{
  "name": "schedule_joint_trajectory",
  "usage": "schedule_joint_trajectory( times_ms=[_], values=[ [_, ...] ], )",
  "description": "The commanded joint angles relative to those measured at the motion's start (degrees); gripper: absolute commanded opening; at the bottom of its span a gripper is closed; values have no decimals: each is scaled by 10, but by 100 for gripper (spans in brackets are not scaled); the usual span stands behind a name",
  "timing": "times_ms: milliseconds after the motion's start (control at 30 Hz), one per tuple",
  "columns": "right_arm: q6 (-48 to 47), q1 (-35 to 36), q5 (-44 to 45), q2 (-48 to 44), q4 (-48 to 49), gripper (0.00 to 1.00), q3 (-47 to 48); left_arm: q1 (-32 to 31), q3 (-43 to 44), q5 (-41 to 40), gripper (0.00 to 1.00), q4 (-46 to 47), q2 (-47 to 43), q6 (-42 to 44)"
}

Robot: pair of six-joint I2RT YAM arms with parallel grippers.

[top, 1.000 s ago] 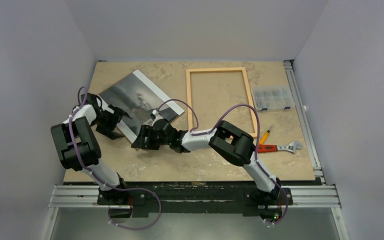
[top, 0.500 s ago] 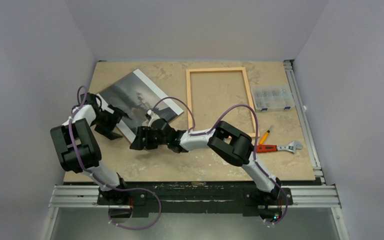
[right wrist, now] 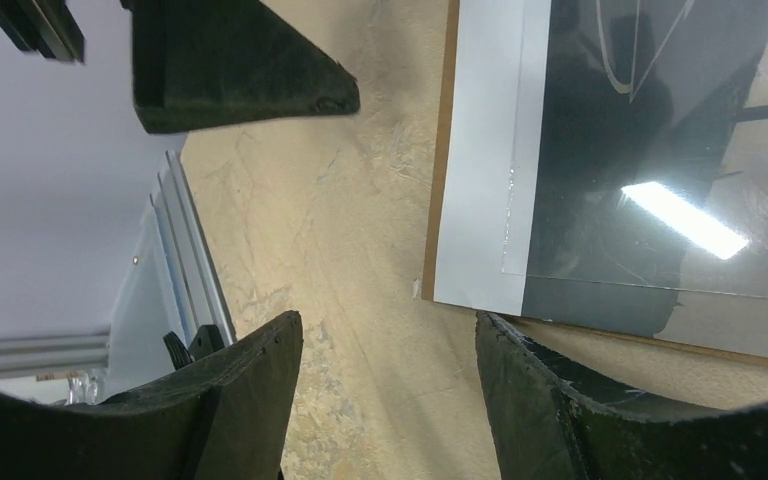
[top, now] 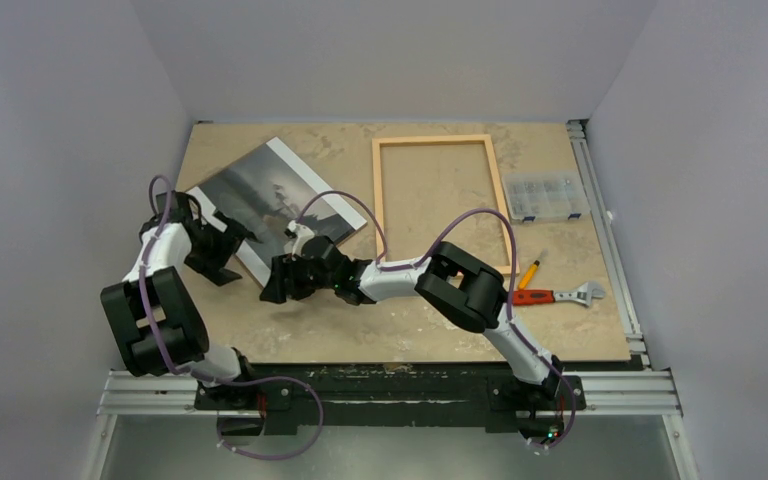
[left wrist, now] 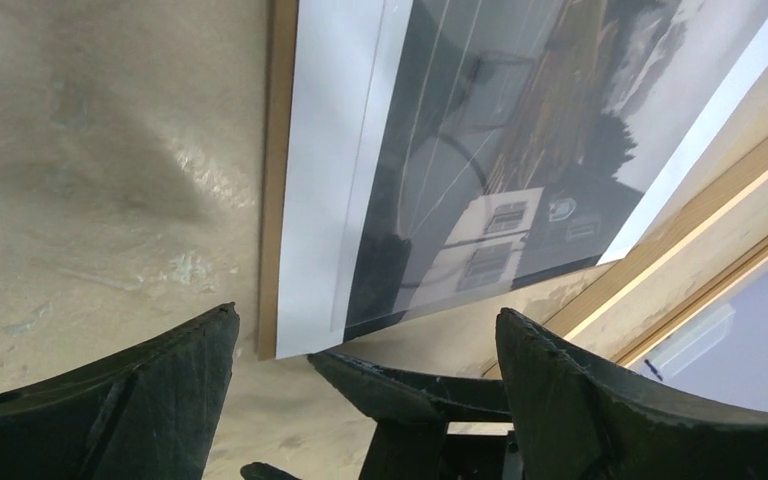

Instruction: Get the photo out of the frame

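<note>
The photo point(top: 265, 188), a dark print with white end bands, lies flat on a brown backing board point(left wrist: 278, 150) at the table's back left. The empty light-wood frame point(top: 377, 190) lies apart to its right. My left gripper point(top: 226, 250) is open, low at the photo's near-left corner point(left wrist: 310, 300), its jaws point(left wrist: 365, 320) holding nothing. My right gripper point(top: 272, 284) is open beside the same corner, its jaws point(right wrist: 390, 325) over bare table. The right wrist view shows the photo point(right wrist: 660, 150) and the board edge point(right wrist: 442, 150). The two grippers face each other closely.
A clear parts organizer point(top: 545, 195) sits right of the frame. A yellow-handled tool point(top: 530, 272) and a red-handled wrench point(top: 555, 295) lie at the right front. A metal rail point(top: 610, 230) runs along the table's right edge.
My right gripper has turned a little but barely moved at the photo's near corner. The left arm's elbow has dropped toward the front while its gripper stayed at the corner. The photo has not moved.
</note>
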Motion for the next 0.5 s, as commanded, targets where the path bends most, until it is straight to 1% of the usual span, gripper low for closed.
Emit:
schedule_joint_trajectory(
  times_ms=[0,300,467],
  values=[
    [-21,-2,-10,-28,19,63,28,5,-39,35,96,19,-19,15],
    [-25,-2,-7,-33,18,63,22,5,-68,74,97,38,-36,12],
    [-23,-2,-8,-38,25,63,15,5,-77,105,96,44,-29,11]
  ],
)
